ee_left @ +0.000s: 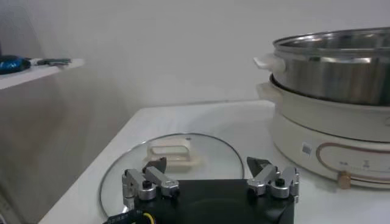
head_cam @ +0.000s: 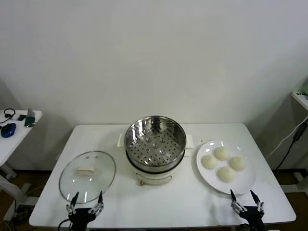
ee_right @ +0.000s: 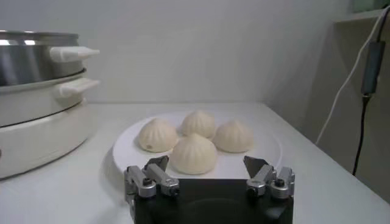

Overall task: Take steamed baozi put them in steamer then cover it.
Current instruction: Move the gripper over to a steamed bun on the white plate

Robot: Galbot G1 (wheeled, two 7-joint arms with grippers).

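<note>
Head view. I see the steamer (head_cam: 155, 144) at the centre of the white table (head_cam: 192, 202), its perforated tray bare and uncovered. Right of centre, four steamed baozi (head_cam: 224, 163) sit clustered on a white plate (head_cam: 246, 185). Left of centre, the glass lid (head_cam: 87, 175) lies flat, handle up, just beside the steamer, which I judge is so the pot can take the buns first. At the lower left edge, the left gripper (head_cam: 85, 198) hovers at the lid's near rim, fingers spread wide and holding nothing. At the lower right edge, the right gripper (head_cam: 245, 198) hovers at the plate's near rim, likewise wide and empty.

Left wrist view. My left gripper (ee_left: 207, 173) faces the lid (ee_left: 177, 159); the steamer (ee_left: 335, 115) fills the right of the frame. I judge this arm is placed for covering later.

Right wrist view. My right gripper (ee_right: 207, 171) points at the nearest of the baozi (ee_right: 193, 153), centre frame, and touches none. The steamer (ee_right: 39, 97) stands at the left edge. No bun is loaded yet.
</note>
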